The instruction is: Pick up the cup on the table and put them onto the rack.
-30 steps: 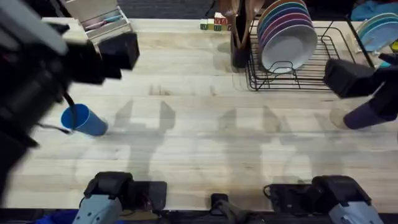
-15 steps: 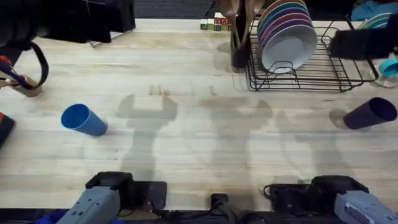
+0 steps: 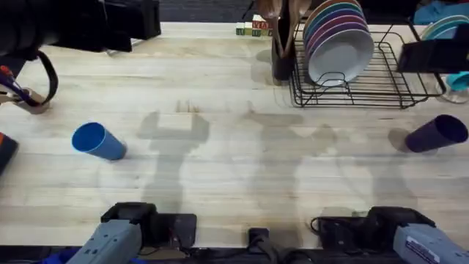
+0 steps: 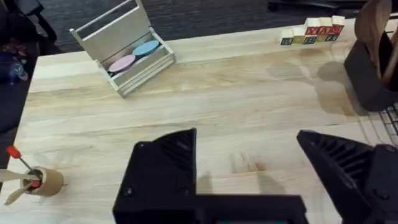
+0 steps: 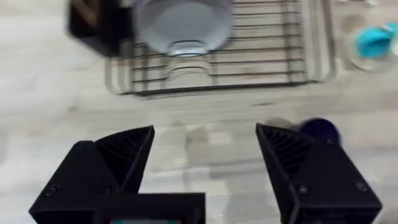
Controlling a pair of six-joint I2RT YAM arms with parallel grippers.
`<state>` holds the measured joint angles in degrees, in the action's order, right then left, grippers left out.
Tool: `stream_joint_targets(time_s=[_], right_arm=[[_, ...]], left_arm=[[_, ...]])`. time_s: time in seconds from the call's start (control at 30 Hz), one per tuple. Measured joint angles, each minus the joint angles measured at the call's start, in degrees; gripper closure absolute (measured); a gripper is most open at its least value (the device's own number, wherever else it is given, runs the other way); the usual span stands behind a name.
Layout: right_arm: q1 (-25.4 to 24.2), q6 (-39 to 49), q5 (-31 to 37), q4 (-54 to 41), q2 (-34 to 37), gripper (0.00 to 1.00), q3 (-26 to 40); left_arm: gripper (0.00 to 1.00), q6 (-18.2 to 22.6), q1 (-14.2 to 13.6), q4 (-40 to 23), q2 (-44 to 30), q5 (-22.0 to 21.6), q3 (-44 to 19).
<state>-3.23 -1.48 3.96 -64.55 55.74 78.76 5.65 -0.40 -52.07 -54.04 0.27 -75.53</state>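
The bright blue cup (image 3: 99,141) stands upright at the table's left, its mouth facing up. The dark navy-purple cup (image 3: 437,134) (image 5: 320,129) stands upright at the right, just in front of the black wire rack (image 3: 352,77) (image 5: 217,62). My left gripper (image 4: 249,165) is open and holds nothing, high over the far left of the table. My right gripper (image 5: 205,149) is also open with nothing in it. It hovers by the rack's right end, with the navy cup just past its right finger (image 5: 298,155).
Beside a dark utensil holder (image 3: 282,44), coloured plates stand in the rack. A teal cup (image 5: 376,40) sits right of it. A grey tiered tray (image 4: 124,46), letter blocks (image 4: 311,32) and a tan pen holder (image 4: 37,180) line the far and left sides.
Both arms have pulled back from the cups toward the far side. The left left the blue cup, the right left the navy cup. Neither cup has moved.
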Motion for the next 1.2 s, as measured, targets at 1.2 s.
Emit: stream_joint_targets(time_s=[1.2], right_arm=[[-22.51, -1.29, 5.71, -1.16, 7.30, 0.008, 0.00]], left_arm=[[0.007, 0.00, 0.00, -0.02, 0.00, 0.00, 0.00]])
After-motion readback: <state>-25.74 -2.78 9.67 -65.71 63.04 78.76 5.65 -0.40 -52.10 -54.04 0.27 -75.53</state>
